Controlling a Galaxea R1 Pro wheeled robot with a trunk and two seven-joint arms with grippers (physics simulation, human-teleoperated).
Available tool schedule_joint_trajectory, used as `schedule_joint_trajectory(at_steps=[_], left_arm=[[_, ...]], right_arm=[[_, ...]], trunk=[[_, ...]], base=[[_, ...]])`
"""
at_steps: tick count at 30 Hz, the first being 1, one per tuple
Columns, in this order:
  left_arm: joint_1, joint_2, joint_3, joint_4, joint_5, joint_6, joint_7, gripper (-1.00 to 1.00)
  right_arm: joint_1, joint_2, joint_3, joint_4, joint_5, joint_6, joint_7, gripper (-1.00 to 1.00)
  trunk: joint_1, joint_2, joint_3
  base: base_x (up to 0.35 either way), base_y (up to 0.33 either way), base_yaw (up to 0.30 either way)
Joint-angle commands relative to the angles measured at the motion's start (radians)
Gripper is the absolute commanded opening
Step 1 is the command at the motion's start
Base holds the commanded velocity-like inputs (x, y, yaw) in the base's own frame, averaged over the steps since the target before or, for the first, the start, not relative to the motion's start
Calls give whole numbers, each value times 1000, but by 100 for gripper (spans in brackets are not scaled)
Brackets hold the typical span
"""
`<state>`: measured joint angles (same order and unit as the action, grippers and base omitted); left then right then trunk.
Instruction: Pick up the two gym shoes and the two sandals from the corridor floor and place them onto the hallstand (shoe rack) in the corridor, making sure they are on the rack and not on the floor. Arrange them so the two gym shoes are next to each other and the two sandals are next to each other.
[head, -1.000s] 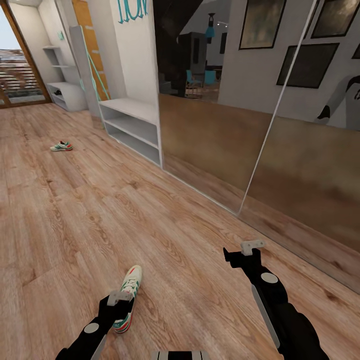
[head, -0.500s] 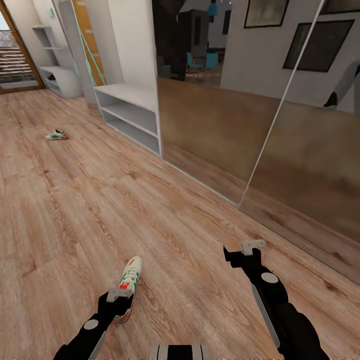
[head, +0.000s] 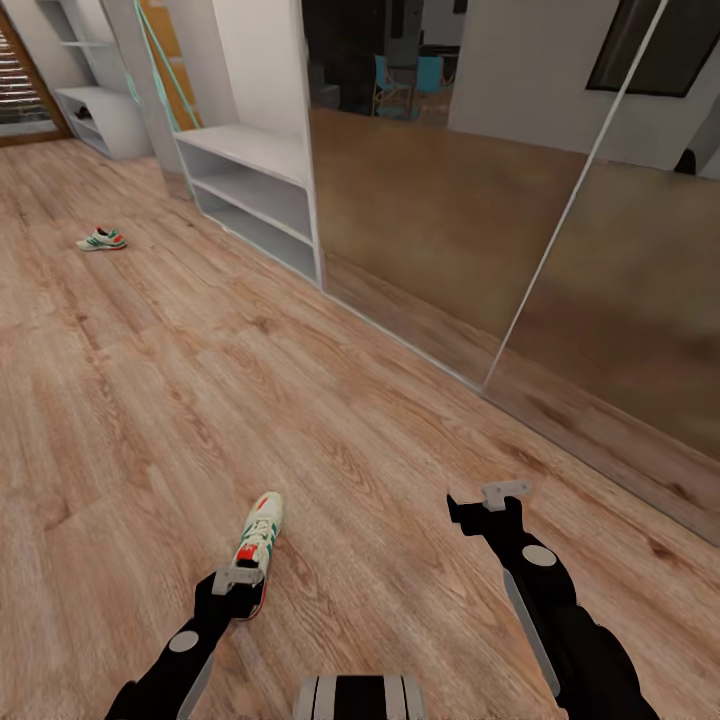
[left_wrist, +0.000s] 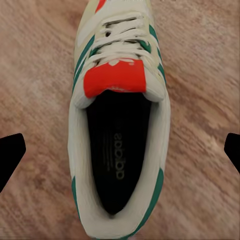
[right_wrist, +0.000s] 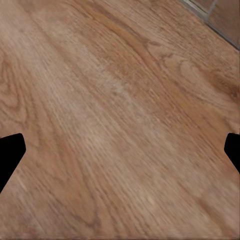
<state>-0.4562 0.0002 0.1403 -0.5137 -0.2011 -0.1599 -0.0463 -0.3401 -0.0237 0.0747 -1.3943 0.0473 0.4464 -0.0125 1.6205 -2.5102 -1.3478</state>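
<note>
The left gripper (left_wrist: 120, 150) hangs with its black fingers (left_wrist: 11, 155) spread wide on either side of a cream-white lace-up gym shoe with green side stripes and a red tongue label (left_wrist: 120, 130), directly over its dark opening (not touching it). In the head view that left gripper (head: 238, 580) sits above the shoe's heel (head: 256, 548), which lies flat on the warm light-brown wood-plank floor (head: 150, 400). The right gripper (head: 490, 503) hovers over bare planks (right_wrist: 120, 120), jaws wide apart and holding nothing. Far off near the wall lies the second matching gym shoe (head: 101, 239), well apart from the first. The pale grey-white hallstand with open tiers (head: 255, 195) stands beside mirrored wall panels (head: 480, 220).
</note>
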Motion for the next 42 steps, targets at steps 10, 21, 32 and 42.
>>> schedule_joint_trajectory(at_steps=[10, 21, 32, 42], left_arm=[[-5, -2, 6, -2, 6, -40, -4, 100], [-18, -2, 7, -2, 8, -42, -4, 100], [-17, 0, 7, -1, 9, -54, -4, 100], [-16, 7, 7, -2, 9, -55, -4, 100]], right_arm=[[0, -1, 2, -2, 5, 6, -1, 100], [0, -1, 2, 0, 6, 6, -1, 100], [0, -1, 2, 0, 6, 6, -1, 100], [0, -1, 2, 0, 6, 6, -1, 100]], trunk=[[4, -3, -55], [9, -5, -115], [13, -7, -163], [13, -7, -170]], base=[[0, 0, 0], [0, 0, 0], [0, 0, 0], [0, 0, 0]])
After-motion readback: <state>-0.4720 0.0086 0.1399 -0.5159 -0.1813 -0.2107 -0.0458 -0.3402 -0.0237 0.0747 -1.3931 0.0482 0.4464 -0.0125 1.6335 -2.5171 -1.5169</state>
